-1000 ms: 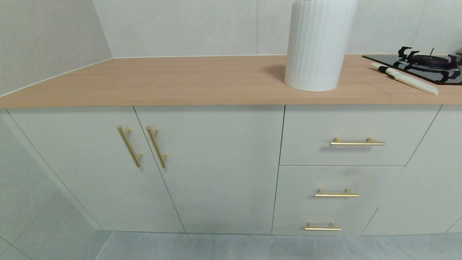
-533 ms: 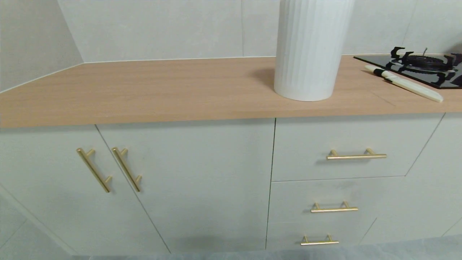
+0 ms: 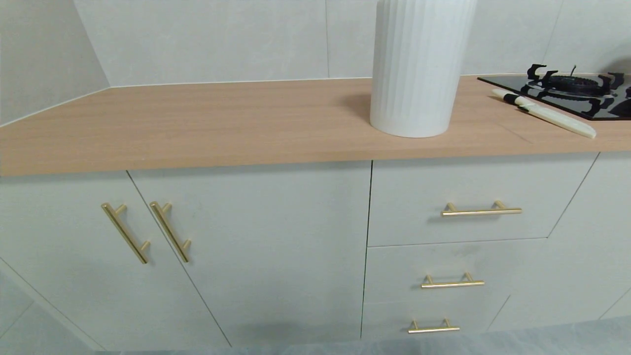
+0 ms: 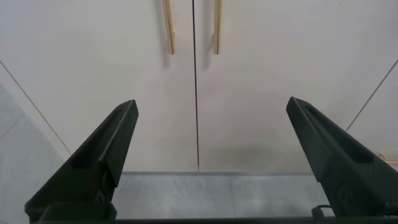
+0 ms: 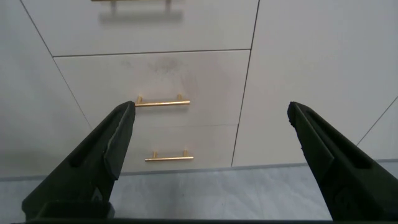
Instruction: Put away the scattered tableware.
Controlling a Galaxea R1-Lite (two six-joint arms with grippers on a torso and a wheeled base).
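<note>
A white knife with a black band (image 3: 544, 113) lies on the wooden counter (image 3: 197, 123) at the right, beside the black hob (image 3: 572, 91). A tall white ribbed container (image 3: 419, 64) stands on the counter left of it. My left gripper (image 4: 208, 115) is open, low before the two cabinet doors with gold handles (image 4: 168, 25). My right gripper (image 5: 211, 118) is open too, facing the lower drawers and their gold handles (image 5: 161, 102). Nothing sits between either pair of fingers.
Below the counter are two cabinet doors with slanted gold handles (image 3: 125, 231) on the left and three drawers with gold handles (image 3: 480, 211) on the right. Grey tiled wall stands behind the counter, and grey floor (image 3: 542, 340) lies below.
The whole head view has shifted: the cabinet now looks closer and sits lower and further left, so the camera moved. The knife and the container hold their places on the counter.
</note>
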